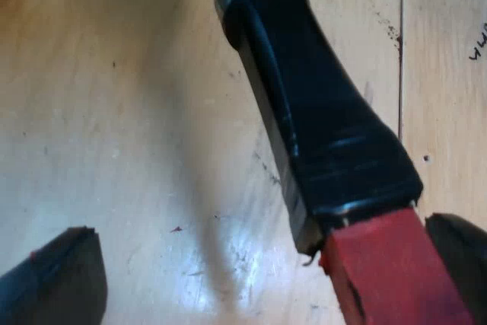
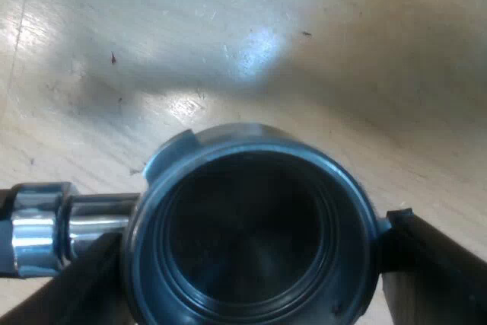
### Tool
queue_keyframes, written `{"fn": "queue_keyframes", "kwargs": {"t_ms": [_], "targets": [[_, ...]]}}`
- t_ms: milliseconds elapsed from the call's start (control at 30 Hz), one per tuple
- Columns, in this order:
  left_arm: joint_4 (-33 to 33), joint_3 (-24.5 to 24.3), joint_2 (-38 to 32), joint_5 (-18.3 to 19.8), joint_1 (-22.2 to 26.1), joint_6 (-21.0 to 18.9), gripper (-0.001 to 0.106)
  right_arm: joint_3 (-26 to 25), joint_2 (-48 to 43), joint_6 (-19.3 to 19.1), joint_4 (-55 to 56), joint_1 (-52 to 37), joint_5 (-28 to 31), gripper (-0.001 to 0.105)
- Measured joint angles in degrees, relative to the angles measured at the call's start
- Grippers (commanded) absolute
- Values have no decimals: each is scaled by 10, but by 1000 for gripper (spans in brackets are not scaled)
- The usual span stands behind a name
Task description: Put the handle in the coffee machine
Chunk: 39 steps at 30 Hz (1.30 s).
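The holder's dark handle (image 1: 319,112) slants over the wooden tabletop and ends in a red tip (image 1: 388,272). My left gripper (image 1: 262,264) is open: the red tip lies between its fingers, close against one finger (image 1: 460,256), while the other finger (image 1: 57,279) stands well apart. In the right wrist view the holder's round metal basket (image 2: 251,226) faces up with a dark hollow inside, and its chrome neck (image 2: 46,226) runs off to one side. My right gripper (image 2: 251,264) is shut on the basket, one finger (image 2: 430,268) pressed to each side of the rim.
A light wooden tabletop (image 1: 114,112) lies under both grippers. A seam between boards (image 1: 401,51) runs beside the handle. Small dark specks and scratches mark the wood (image 2: 114,58).
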Motion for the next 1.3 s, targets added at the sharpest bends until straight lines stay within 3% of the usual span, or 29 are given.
{"fn": "queue_keyframes", "kwargs": {"t_ms": [133, 167, 333, 500, 533, 600, 933, 1000, 1067, 1100, 1133, 1200, 1233, 1300], "targets": [[0, 0, 0, -2, 0, 2, 73, 0, 0, 3, 0, 0, 0, 0], [0, 0, 0, -2, 0, 3, 65, 0, 0, 4, 0, 0, 0, 0], [4, 0, 0, -2, 0, 3, 47, 0, 0, 11, -3, 0, 7, 0], [9, 0, 0, -2, 0, 3, 10, 0, 0, 14, -8, 0, 11, 0], [9, 0, 0, -2, 0, 3, 3, 0, 0, 31, -13, 0, 21, 0], [13, 0, 0, -19, 2, -7, 0, 0, 0, 41, -13, 0, 19, 0], [14, 0, 0, -16, 2, -9, 0, 0, 0, 41, -12, 0, 13, 1], [14, 0, 0, -15, 2, -9, 0, 0, 0, 40, -12, 0, 13, 8], [14, 0, 0, -14, 3, -9, 0, 0, 0, 40, -12, 0, 8, 30], [14, 0, 0, -13, 3, -9, 0, 0, 0, 40, -12, 0, 7, 34], [16, 0, 0, -13, 3, -9, 0, 0, 0, 40, -10, -1, 5, 50], [19, 0, 0, -11, 3, -9, 0, 0, 0, 40, -10, -1, 2, 60], [19, 0, 0, -10, 3, -9, 0, 0, 0, 40, -10, -1, 2, 82], [19, 0, 0, -8, 3, -10, 0, 0, 0, 38, -15, -1, 2, 87]]}}
